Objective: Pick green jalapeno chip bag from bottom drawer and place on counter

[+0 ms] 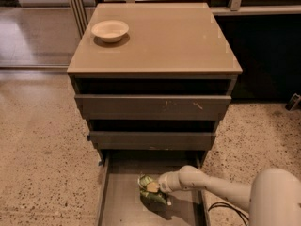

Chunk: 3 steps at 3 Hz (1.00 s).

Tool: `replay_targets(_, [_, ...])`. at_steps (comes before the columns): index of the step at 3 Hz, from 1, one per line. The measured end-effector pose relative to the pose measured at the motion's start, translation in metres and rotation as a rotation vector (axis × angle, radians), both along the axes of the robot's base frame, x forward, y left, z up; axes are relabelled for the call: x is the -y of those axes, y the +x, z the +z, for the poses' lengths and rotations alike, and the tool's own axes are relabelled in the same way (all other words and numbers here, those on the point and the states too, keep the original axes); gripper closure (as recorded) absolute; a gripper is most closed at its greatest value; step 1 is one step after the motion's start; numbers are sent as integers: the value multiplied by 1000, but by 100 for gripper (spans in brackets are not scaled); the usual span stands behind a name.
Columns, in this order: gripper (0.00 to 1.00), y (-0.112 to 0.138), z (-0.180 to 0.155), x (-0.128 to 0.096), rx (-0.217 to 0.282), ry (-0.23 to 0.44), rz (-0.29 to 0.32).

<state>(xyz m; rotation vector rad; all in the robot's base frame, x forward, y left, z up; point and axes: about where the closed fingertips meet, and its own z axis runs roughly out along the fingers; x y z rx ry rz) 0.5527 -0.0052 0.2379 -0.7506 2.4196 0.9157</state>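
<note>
Chip bag point(149, 195), end effector point(155, 187) in drawer point(121, 207)

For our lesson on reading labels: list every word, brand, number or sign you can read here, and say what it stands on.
No text can be read anywhere.
green jalapeno chip bag: pale patches that may be print, too blurred to read.
counter, white bowl, drawer fronts: no lettering seen.
hand, at the bag in the bottom drawer: no markings seen.

Counter point(164, 41) bears a white bowl point(110, 30); gripper point(153, 189) low in bottom drawer point(121, 206).
</note>
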Motion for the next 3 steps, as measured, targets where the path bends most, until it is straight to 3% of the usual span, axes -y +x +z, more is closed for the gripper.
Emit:
replay_targets(1, [100, -1, 59, 13, 48, 167, 8])
replay_targets(2, [100, -9, 113, 25, 99, 267, 49])
replay_targets(3, [100, -9, 124, 23, 104, 274, 61])
